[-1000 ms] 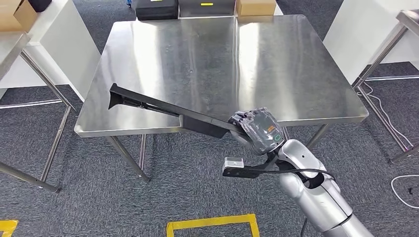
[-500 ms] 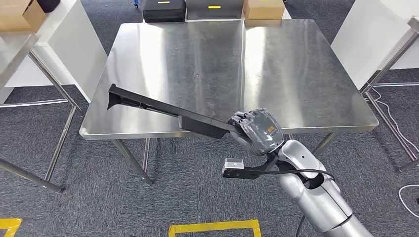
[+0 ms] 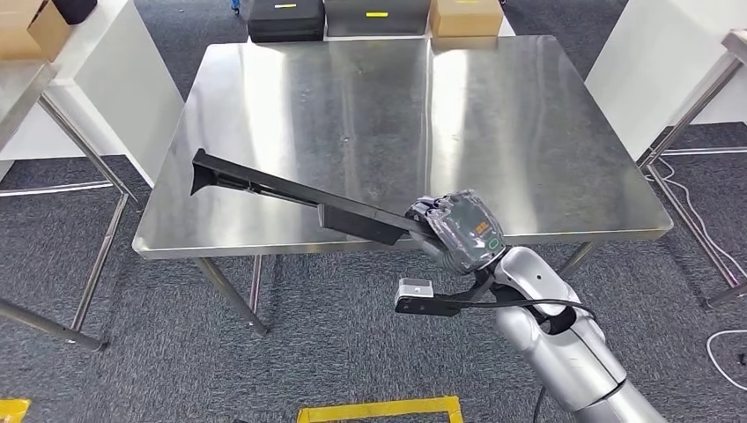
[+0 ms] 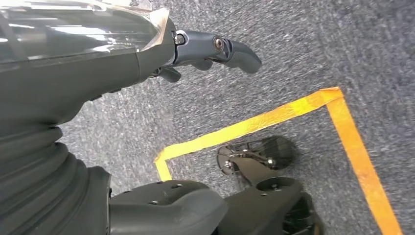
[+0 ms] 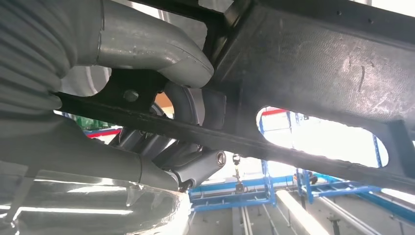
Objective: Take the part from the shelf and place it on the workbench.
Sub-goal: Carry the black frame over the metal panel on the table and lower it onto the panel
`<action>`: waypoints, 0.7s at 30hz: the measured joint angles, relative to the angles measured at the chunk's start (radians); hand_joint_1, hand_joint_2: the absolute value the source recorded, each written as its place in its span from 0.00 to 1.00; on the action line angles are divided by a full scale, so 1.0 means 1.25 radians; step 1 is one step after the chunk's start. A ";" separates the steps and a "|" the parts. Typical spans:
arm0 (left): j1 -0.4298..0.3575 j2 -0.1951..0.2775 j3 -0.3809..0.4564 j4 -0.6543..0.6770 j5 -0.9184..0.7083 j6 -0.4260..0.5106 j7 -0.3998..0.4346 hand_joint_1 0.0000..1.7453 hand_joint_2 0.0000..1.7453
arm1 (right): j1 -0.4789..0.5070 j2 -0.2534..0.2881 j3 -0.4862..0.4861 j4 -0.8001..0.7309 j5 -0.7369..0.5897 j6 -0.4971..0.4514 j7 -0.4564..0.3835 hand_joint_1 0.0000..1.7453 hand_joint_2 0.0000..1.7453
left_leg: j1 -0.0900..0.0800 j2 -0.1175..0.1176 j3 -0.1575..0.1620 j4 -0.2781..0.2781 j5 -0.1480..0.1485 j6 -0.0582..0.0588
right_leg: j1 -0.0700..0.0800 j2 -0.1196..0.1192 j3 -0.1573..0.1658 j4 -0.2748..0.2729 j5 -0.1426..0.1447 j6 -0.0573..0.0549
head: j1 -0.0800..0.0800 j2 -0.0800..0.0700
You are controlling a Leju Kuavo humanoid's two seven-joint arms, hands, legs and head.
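**Long part held at one end above the workbench: risks at set-down**

Head view. The right hand (image 3: pixel 458 231) grips one end of the part (image 3: pixel 295 197), a long black bar with a flared far tip. The bar reaches leftward over the near left portion of the steel workbench (image 3: pixel 528 132), and the hand sits at the near edge. Whether the far tip touches the steel cannot be told. Held at one end only, the long bar probably pulls hard on the grip, so it could sag or twist in the fingers. If released with the gripped end past the edge, it might tip to the carpet. Cases and a cardboard box (image 3: pixel 465 16) stand beyond the far edge, side by side.

Left wrist view. The left hand (image 4: pixel 147 54) hangs over grey carpet marked with yellow tape (image 4: pixel 254 125). Its fingers lie loosely apart and hold nothing, so it offers the bar no support.

Right wrist view. The thick grey thumb (image 5: pixel 151 46) and darker fingers (image 5: pixel 188 161) wrap a slender rail of the part (image 5: pixel 313 63). So narrow a hold may let the bar rotate.
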 joint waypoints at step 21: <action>-0.003 0.008 -0.062 -0.017 0.036 0.006 0.013 0.00 1.00 | -0.073 0.015 -0.067 0.161 -0.145 -0.016 -0.040 1.00 1.00 | 0.006 -0.003 -0.041 0.148 -0.108 -0.016 | -0.008 -0.001 -0.027 -0.006 0.033 -0.016 | 0.000 0.000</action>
